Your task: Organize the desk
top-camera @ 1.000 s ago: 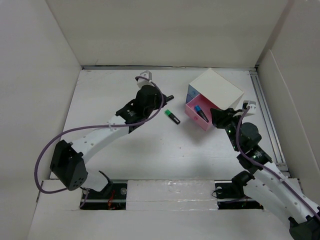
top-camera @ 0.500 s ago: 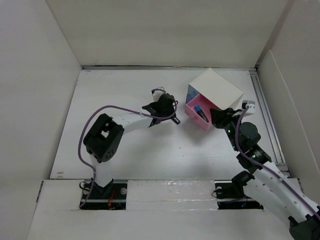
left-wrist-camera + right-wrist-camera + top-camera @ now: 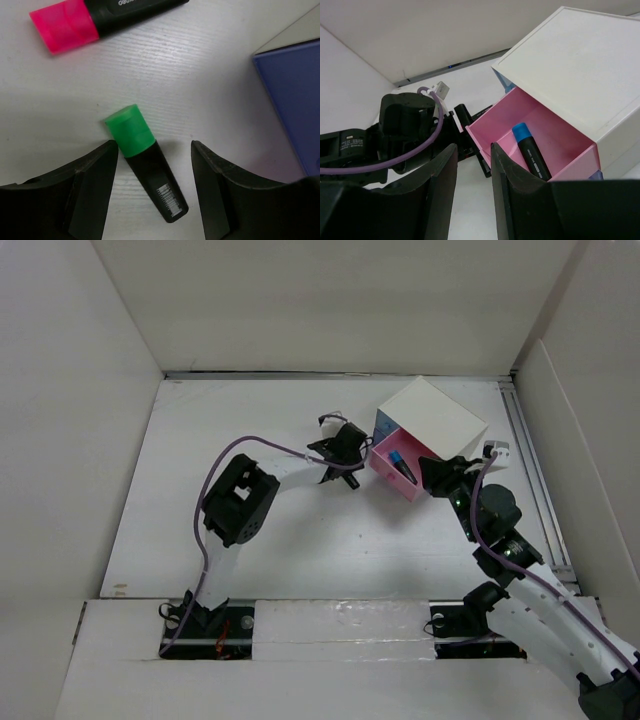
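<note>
A green-capped black highlighter (image 3: 145, 170) lies on the white desk (image 3: 220, 440), in the gap of my open left gripper (image 3: 155, 150); neither finger touches it. A pink-capped highlighter (image 3: 100, 20) lies just beyond it. In the top view the left gripper (image 3: 350, 470) hangs just left of the white drawer box (image 3: 435, 418). Its pink drawer (image 3: 545, 130) is pulled out and holds a blue-capped marker (image 3: 530, 150). My right gripper (image 3: 472, 155) stands open at the drawer's near corner, holding nothing.
The box's blue drawer front (image 3: 295, 100) is close on the right of the left gripper. White walls enclose the desk at the back and on both sides. A metal rail (image 3: 530, 470) runs along the right edge.
The left arm has come down from high above the desk to just over the green highlighter, and its gripper has opened. The right arm has not moved.
</note>
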Motion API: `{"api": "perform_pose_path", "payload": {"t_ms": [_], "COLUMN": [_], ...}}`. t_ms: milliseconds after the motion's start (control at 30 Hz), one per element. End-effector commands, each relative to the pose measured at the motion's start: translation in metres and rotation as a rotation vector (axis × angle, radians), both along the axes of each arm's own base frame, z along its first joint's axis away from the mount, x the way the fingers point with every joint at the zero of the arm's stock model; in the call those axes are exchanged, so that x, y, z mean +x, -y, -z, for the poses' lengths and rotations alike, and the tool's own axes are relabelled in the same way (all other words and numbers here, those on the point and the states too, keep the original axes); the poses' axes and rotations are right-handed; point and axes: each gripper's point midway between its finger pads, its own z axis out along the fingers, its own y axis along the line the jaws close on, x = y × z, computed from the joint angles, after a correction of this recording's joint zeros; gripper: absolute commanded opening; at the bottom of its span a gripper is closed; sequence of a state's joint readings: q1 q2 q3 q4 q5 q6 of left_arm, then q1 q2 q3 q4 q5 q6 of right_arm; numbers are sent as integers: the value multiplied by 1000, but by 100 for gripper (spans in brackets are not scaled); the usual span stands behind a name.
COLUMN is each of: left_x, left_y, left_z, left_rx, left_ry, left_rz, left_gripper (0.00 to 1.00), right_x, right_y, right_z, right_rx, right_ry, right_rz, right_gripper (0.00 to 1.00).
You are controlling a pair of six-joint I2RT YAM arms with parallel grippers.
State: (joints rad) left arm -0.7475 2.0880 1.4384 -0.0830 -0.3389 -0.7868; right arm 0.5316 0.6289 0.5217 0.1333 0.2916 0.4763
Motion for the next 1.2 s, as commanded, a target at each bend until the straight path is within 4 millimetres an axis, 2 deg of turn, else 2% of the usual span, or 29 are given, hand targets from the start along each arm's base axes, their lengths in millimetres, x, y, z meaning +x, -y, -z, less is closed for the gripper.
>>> {"api": "perform_pose_path", "payload": {"t_ms": [0, 100, 233, 300, 333, 400, 500, 600, 767, 933, 967, 1000, 1133, 1167], "left_x": [4, 5, 0, -8, -9, -17, -22, -25, -29, -35, -36, -36, -39, -39], "left_y": [2, -7, -27, -41, -49, -63, -72, -75, -66, -67, -68, -68, -64, -65], "left_z": [-3, 7, 18, 27, 25, 30, 29, 22, 16, 24, 29, 32, 32, 30], "left_rx": [29, 90, 205, 266, 296, 360, 394, 387, 339, 364, 366, 370, 363, 361], "left_ry": [-3, -14, -23, -45, -35, -52, -50, -38, -42, -60, -68, -73, -74, -72], "left_rz": [-18, -30, -31, -28, -38, -27, -17, -9, 35, 44, 44, 45, 49, 46], "left_gripper": [55, 52, 40, 37, 34, 33, 33, 33, 42, 42, 37, 37, 0, 0], "right_x": [-3, -5, -6, -5, -6, -6, -6, -6, -4, -5, -5, -5, -5, -4], "right_y": [-2, -1, 2, 3, 3, 3, 3, 3, 2, 3, 3, 3, 2, 2], "right_z": [-23, -24, -26, -26, -27, -26, -28, -28, -25, -26, -26, -26, -25, -25], "right_rx": [43, 49, 54, 55, 56, 58, 59, 59, 54, 56, 55, 55, 54, 54], "right_ry": [60, 65, 70, 66, 69, 69, 71, 70, 62, 66, 66, 66, 65, 62], "right_rz": [-15, -11, -2, 6, 4, 3, 3, 4, 3, 4, 4, 4, 3, 3], "right_gripper": [39, 39, 39, 39, 38, 39, 39, 39, 39, 39, 39, 39, 39, 39]}}
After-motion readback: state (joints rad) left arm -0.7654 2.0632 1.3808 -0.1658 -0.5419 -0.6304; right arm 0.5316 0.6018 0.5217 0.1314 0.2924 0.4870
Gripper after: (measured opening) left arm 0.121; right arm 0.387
